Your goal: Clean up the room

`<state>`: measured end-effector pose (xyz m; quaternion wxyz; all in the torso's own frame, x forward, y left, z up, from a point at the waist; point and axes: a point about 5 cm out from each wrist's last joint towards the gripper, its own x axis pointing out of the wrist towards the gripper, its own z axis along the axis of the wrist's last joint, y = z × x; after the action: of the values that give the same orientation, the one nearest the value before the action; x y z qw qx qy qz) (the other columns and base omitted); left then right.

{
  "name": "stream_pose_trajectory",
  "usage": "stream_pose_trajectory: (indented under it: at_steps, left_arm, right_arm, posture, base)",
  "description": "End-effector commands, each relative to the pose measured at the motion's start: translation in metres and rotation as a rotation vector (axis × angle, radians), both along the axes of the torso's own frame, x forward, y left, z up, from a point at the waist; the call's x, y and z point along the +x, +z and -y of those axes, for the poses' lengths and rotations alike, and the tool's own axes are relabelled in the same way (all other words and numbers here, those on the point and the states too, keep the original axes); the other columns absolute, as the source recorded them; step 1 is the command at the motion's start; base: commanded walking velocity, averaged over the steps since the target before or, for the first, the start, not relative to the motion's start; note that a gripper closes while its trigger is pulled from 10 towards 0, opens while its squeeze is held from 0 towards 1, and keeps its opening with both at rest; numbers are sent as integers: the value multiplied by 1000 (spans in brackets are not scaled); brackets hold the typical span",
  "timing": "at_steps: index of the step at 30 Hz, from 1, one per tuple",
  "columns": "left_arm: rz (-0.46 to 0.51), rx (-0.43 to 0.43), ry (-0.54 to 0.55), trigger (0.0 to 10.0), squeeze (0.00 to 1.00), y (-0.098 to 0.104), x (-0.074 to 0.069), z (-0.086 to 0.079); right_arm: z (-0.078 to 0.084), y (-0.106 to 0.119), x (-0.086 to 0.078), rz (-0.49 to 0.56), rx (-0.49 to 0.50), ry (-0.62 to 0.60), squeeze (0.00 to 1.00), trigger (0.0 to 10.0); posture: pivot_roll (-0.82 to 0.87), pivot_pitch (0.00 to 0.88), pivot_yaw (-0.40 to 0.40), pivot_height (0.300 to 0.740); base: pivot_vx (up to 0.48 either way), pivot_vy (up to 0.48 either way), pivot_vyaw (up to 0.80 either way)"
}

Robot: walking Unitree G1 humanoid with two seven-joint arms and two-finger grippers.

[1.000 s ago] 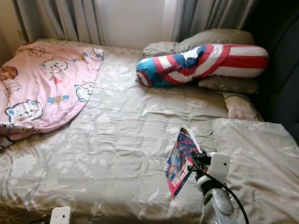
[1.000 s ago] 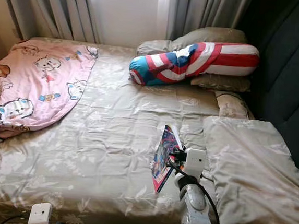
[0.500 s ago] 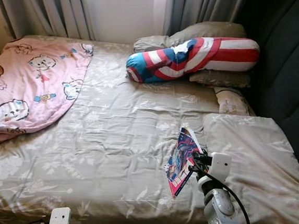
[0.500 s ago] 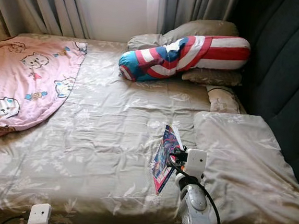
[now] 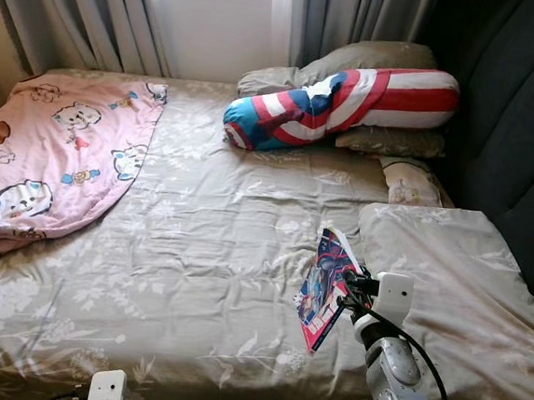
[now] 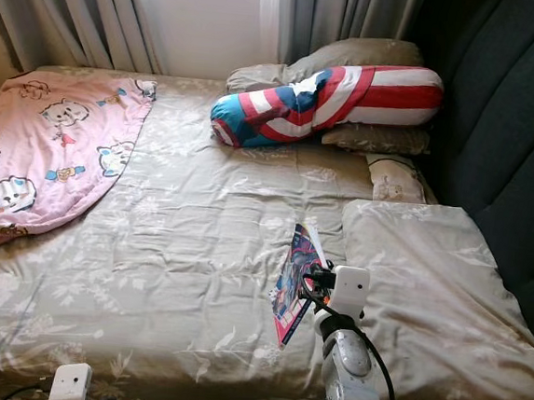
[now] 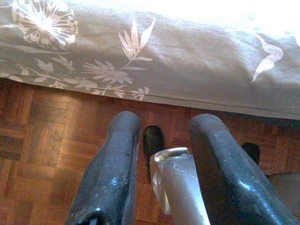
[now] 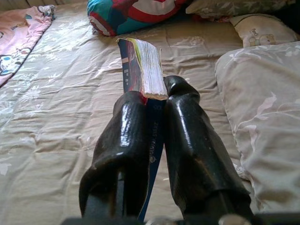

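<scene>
A colourful paperback book [image 5: 323, 289] stands tilted on its edge above the beige bed sheet [image 5: 206, 251], near the bed's front right. My right gripper [image 5: 345, 286] is shut on the book's lower spine. In the right wrist view the book [image 8: 140, 63] sticks out past the two black fingers [image 8: 126, 136], its pages facing up. My left gripper [image 7: 164, 123] hangs low by the bed's front edge with its fingers open and nothing between them, over the parquet floor [image 7: 42, 140].
A pink cartoon blanket [image 5: 56, 153] covers the bed's left side. A red, white and blue striped bolster [image 5: 351, 100] and pillows lie at the head. A large beige pillow [image 5: 448, 272] sits right of the book. A dark padded headboard [image 5: 527, 120] lines the right.
The camera has shifted a little, so the bed sits slightly differently in the picture. The right gripper still holds the book in the same place.
</scene>
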<state>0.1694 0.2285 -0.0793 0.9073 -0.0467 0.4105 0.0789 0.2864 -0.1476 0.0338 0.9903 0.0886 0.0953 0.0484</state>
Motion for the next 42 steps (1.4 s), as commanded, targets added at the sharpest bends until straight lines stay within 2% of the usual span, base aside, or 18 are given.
stream_pose_trajectory:
  at_steps: [1, 14, 26, 34, 42]
  left_arm:
    - [-18, 2, -3, 10000, 0, -2, -5, -2]
    - [-7, 0, -9, 10000, 0, -1, -2, -1]
    - [4, 6, -16, 10000, 0, 1, 0, -3]
    - [67, 7, -30, 10000, 0, 8, 15, -1]
    - [90, 2, -38, 10000, 0, 10, 20, 3]
  right_arm:
    - [-1, 5, 1, 25, 7, 6, 0, 10000]
    - [-8, 4, 0, 20, 4, 59, 0, 10000]
    - [-8, 4, 0, 20, 5, 62, 0, 10000]
    - [-9, 5, 1, 28, 9, 60, 0, 10000]
    - [-9, 6, 1, 28, 9, 61, 0, 10000]
  posture:
    - [-38, 3, -7, 740]
    - [-38, 6, -7, 740]
    - [-38, 4, -6, 740]
    - [-37, 0, -3, 740]
    - [-37, 0, -3, 740]
  base:
    - [240, 0, 0]
    - [256, 0, 0]
    - [0, 0, 0]
    - [0, 0, 0]
    - [0, 0, 0]
